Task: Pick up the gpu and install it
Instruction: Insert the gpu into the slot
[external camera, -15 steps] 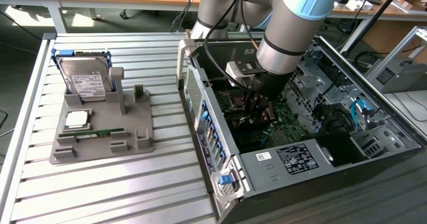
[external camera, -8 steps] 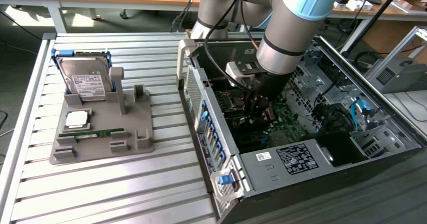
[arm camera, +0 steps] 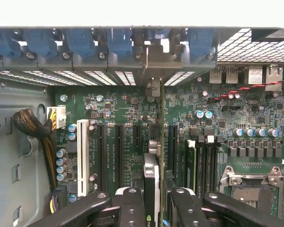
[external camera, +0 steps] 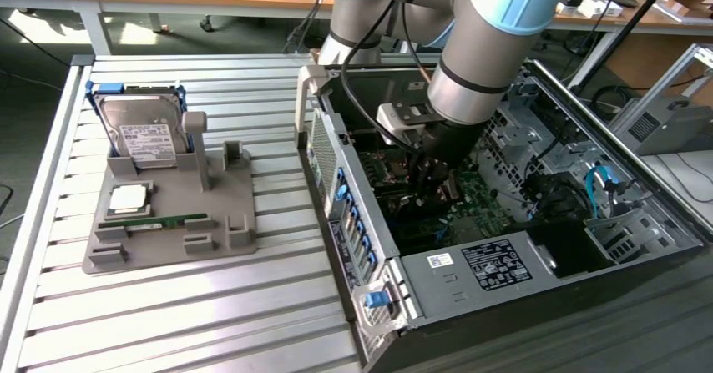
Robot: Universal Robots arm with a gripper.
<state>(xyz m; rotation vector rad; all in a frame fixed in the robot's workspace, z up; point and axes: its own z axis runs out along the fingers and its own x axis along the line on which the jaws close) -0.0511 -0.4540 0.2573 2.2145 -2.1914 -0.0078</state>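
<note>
On the exterior view's left, a grey holder point(external camera: 167, 214) sits on the slatted table point(external camera: 67, 323), carrying a hard drive point(external camera: 145, 131) upright and a green memory stick point(external camera: 156, 221) lying flat. To the right lies the open computer case point(external camera: 468, 264), the arm reaching down inside it. The gripper point(arm camera: 151, 198) pinches the gpu point(arm camera: 151, 175) edge-on between its black fingers point(arm camera: 130, 208), the card standing upright over the motherboard point(arm camera: 227, 123), in line with a long slot and the rear bracket openings.
</note>
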